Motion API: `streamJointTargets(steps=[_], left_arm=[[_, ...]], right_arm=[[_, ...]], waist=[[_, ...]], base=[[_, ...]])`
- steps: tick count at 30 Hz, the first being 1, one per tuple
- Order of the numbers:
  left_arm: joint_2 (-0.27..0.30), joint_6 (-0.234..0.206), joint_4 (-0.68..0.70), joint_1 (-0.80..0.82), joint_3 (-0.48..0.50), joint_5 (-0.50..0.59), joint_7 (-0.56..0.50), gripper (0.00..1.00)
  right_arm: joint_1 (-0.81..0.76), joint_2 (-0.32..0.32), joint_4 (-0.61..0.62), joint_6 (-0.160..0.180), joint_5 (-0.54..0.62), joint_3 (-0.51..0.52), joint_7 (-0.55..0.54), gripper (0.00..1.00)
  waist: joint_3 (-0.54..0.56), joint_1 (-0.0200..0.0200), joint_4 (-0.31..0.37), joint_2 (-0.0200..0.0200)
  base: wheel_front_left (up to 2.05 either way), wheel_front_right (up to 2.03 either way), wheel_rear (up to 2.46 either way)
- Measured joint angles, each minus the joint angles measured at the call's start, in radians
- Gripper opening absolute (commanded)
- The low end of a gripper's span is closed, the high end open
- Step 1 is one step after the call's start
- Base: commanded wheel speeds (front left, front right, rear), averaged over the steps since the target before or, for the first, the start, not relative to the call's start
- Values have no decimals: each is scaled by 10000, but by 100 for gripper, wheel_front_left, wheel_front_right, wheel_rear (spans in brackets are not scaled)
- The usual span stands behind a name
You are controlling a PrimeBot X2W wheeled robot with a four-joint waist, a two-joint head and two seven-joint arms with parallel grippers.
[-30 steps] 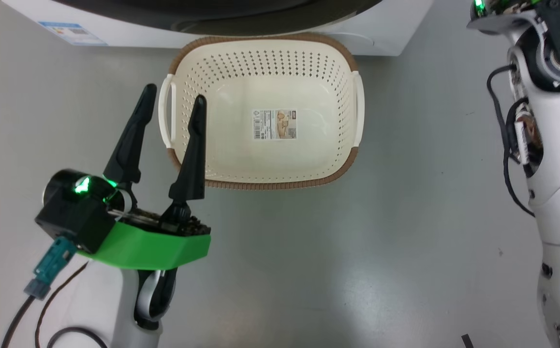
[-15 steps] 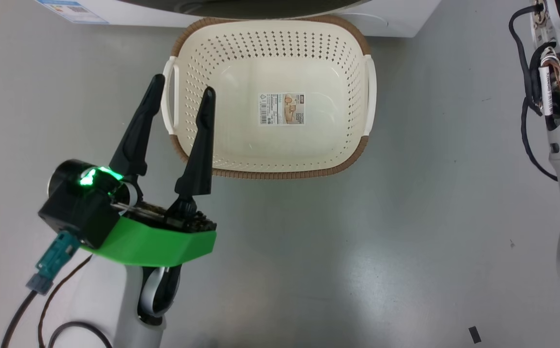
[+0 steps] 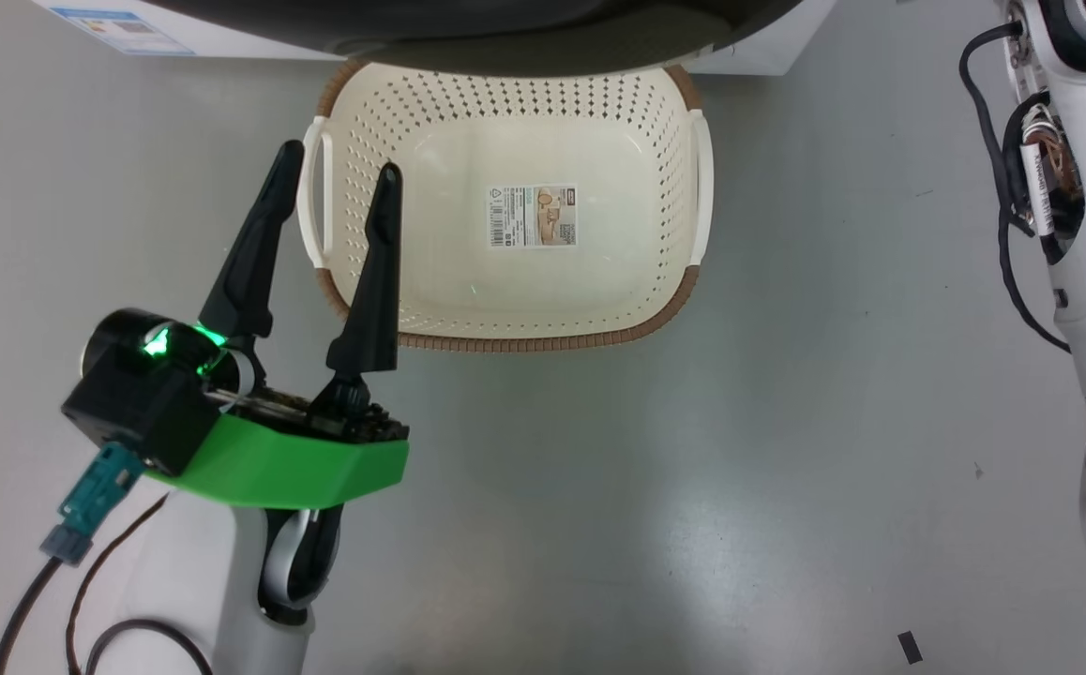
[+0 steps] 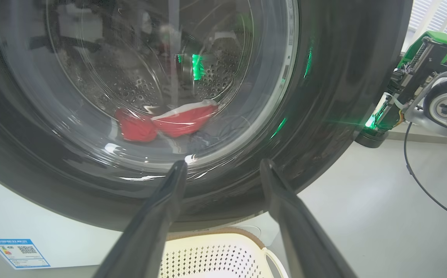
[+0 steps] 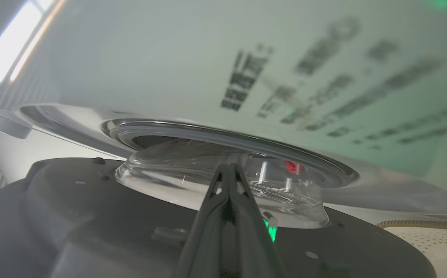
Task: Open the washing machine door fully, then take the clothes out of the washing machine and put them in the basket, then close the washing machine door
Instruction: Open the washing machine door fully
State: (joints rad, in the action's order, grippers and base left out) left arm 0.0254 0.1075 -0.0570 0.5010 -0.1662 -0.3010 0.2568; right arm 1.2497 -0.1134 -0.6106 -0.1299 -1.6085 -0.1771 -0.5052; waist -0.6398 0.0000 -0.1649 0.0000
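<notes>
We see the washing machine door (image 4: 335, 96) with its wide shiny black rim and a round clear glass window. It stands a little way open from the white washing machine (image 4: 34, 227). In the right wrist view there is a gap between the bulging glass and the round hole.

Through the glass we see the clothes (image 4: 169, 121). They are bright red with a white edge and lie at the bottom of the steel drum (image 4: 215, 73). Shine on the glass makes them blurry, and we cannot tell what the dark lump beside them is.

The basket (image 3: 505, 342) sits on the grey floor (image 3: 693, 469), just in front of the machine. Nothing lies in it but a sticker (image 3: 532, 216) on its bottom. The door covers its far rim.

Our left tool (image 3: 341, 161) is open, with its fingers spread over the basket's left handle, and it holds nothing. Our right tool (image 5: 228, 166) is closed, with its fingers pressed together near the glass. The writing on the machine behind it is too blurry to read.
</notes>
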Motion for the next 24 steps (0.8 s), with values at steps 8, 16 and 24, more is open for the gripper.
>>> streamJointTargets(steps=[8,16,24], left_arm=[[0,0,-50,20,38,0,0,100],[-2,-2,-104,14,117,6,0,100],[2,-2,-320,-73,257,21,0,100]], right_arm=[[-654,59,545,2,-4,-247,-56,0],[-1209,113,1047,2,-2,-430,-79,0],[-1981,161,1338,2,-21,-658,-209,0]], waist=[[285,0,49,0],[455,0,137,0],[897,0,305,0]], base=[[0,0,0],[0,0,0],[0,0,0]])
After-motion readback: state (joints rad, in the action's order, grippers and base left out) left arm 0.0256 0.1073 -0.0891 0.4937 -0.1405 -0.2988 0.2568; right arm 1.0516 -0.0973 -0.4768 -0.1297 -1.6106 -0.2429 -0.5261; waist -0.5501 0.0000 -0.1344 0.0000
